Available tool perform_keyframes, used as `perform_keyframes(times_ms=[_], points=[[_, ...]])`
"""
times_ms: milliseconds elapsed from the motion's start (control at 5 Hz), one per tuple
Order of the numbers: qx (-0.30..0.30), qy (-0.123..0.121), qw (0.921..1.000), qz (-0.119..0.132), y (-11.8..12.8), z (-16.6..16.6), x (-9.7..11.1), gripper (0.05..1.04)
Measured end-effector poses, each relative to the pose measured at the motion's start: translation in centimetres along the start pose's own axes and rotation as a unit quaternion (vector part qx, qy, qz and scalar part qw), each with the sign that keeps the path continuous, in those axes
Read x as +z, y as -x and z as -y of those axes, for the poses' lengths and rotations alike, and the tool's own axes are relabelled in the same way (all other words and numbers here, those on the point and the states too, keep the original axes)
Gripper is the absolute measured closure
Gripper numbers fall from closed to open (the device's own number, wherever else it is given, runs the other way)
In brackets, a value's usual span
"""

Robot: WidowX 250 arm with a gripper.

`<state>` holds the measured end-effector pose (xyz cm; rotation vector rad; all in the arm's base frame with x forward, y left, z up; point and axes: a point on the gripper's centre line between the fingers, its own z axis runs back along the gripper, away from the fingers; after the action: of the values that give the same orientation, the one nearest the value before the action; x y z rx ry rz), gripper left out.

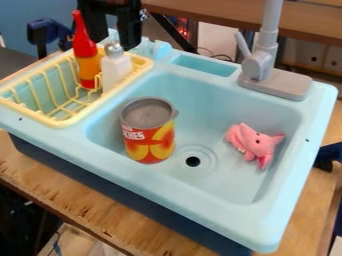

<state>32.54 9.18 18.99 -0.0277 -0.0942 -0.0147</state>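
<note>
Well, the white shaker (116, 69) and red bottle (86, 52) stand near the gripper (127, 27); open or closed, I can't tell.

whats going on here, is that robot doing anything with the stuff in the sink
Nothing in the toy sink is being handled. The black end effector is at the upper left, close to the red-capped bottle and white shaker, which stand in the yellow dish rack. In the basin, a fruit can stands upright left of the drain, with a pink toy animal lying to the right.
</note>
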Motion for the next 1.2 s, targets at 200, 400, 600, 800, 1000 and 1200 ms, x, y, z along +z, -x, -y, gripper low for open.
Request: perform_keyframes(times_ms=[200, 400, 600, 800, 1000, 1200], points=[[0.009, 0.004, 0.9999, -0.008, -0.4, -0.4, -0.4, 0.081], [0.016, 0.004, 0.9998, -0.012, -0.7, -1.0, -0.7, 0.081], [0.011, 0.018, 0.9997, -0.015, -1.2, -0.9, -1.8, 0.131], [0.01, 0.019, 0.9997, -0.009, -1.5, -0.9, -1.8, 0.42], [0.011, 0.022, 0.9997, -0.007, -1.5, -0.8, -2.0, 0.59], [0.012, 0.02, 0.9997, -0.012, -1.3, -0.7, -1.8, 0.592]])
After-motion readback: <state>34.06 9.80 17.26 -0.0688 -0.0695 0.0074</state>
